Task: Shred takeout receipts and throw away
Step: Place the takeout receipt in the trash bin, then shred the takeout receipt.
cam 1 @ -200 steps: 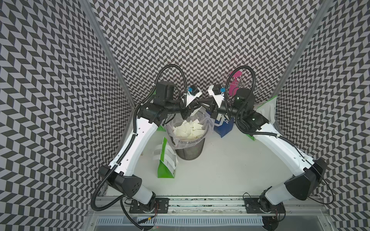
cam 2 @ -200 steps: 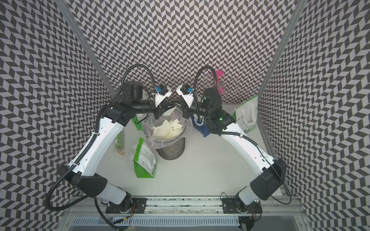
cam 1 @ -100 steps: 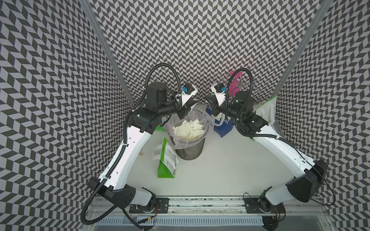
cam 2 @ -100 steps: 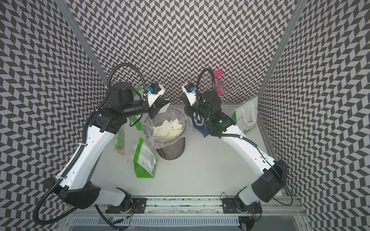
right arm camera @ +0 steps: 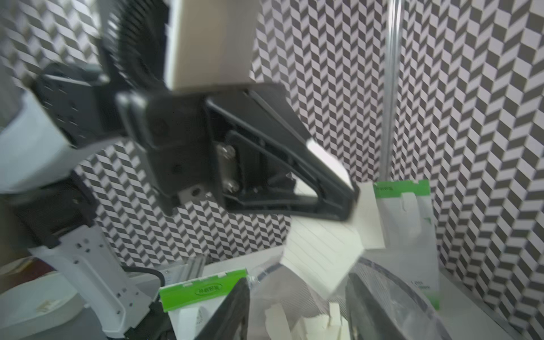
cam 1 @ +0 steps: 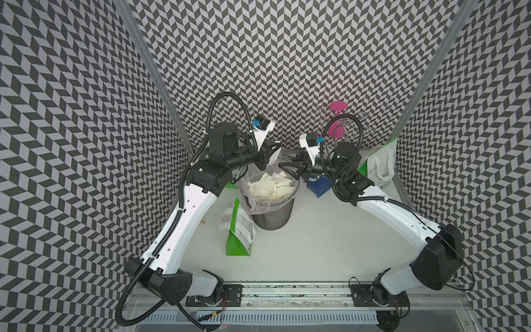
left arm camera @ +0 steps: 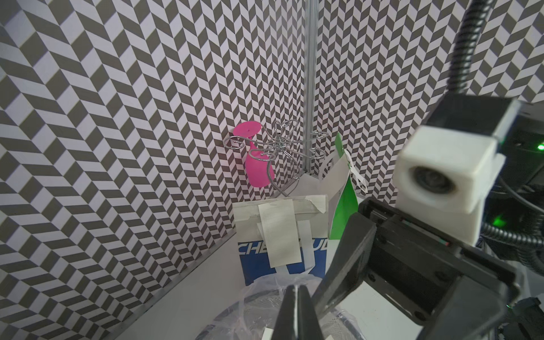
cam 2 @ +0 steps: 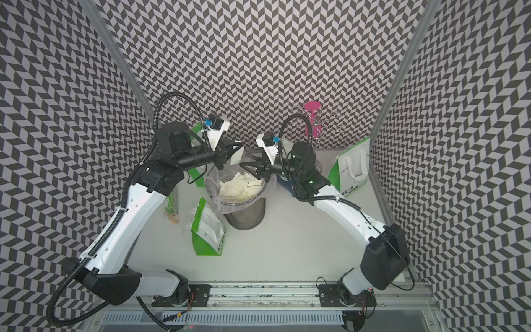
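Above the bin, your left gripper has its jaws clamped on a white, faintly lined piece of receipt. Your right gripper faces it over the same rim, jaws parted and nothing between them. The lower part of the held piece hangs just under the left jaws, above the bin's mouth. The bin, standing on the counter, is heaped with angular scraps. 1 whole receipt is fixed to the front of the blue-and-white bag, just beside the bin on the right arm's side.

Judge the paper as near weightless, limp and quick to tear. It will likely flutter, cling to the jaws or slide out of a loose pinch. Take the whole slip by its lower end, which looks free. Then set both pairs of jaws close together along 1 edge so the rip starts between them.

1 second ago both pairs of jaws were shut and nearly tip to tip over the bin. Now the right pair has opened, and the left wrist has drawn back toward its own side of the rim. The heap of scraps looks unchanged.
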Robot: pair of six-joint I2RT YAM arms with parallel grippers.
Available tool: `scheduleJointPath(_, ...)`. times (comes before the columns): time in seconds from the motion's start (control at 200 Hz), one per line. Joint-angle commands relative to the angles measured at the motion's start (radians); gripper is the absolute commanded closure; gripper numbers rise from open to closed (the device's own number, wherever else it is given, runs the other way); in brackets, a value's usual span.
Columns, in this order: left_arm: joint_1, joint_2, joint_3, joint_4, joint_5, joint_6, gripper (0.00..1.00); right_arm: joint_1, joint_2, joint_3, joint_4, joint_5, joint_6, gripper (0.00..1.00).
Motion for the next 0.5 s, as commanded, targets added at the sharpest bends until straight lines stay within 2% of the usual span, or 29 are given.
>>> scheduleJointPath(0.0, 0.01, -0.033, -0.017, 0.088, 0.073, -0.05, 1.0, 0.006, 0.034, 0.031, 0.172, -0.097, 0.104, 0.44)
scheduleJointPath(0.32, 0.073, -0.101, -0.143, 0.353, 0.268, -0.196, 1.0, 0.006, 0.103, 0.052, 0.261, -0.162, 0.214, 0.41)
scheduleJointPath(0.426, 0.078, -0.109, -0.147, 0.354, 0.291, -0.201, 1.0, -0.005, 0.09, 0.046, 0.248, -0.118, 0.197, 0.36)
scheduleJointPath(0.496, 0.085, -0.114, -0.161, 0.362, 0.312, -0.21, 1.0, -0.008, 0.093, 0.047, 0.293, -0.131, 0.231, 0.34)
